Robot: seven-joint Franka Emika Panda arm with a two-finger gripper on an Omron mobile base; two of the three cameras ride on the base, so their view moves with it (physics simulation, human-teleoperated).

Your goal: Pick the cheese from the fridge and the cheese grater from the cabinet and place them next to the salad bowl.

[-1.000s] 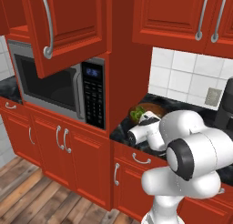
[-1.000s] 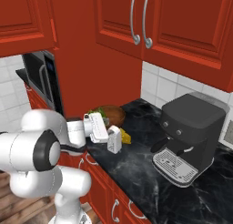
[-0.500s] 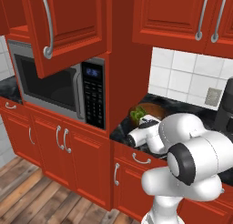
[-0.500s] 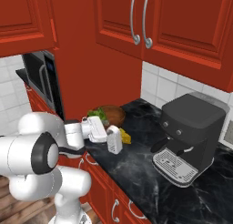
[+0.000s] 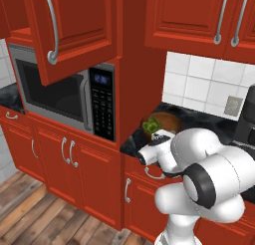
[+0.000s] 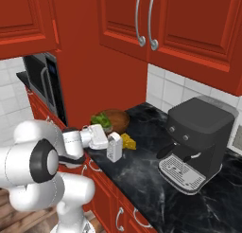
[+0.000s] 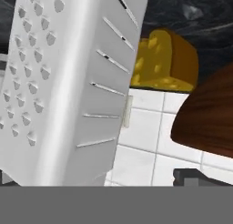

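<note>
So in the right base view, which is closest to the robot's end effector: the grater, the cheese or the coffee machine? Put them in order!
1. Cheese grater, right at the end effector.
2. Cheese, just behind the grater.
3. Coffee machine, far along the counter.

I am looking at a black marbled stone counter (image 6: 142, 175) that is carrying everything here. A silvery-white box grater (image 6: 114, 147) is standing upright on it, a yellow-orange cheese wedge (image 6: 127, 141) is lying just beside the grater, a brown wooden salad bowl (image 6: 115, 120) of greens is sitting behind them, and a dark grey coffee machine (image 6: 194, 141) is standing well apart.
</note>
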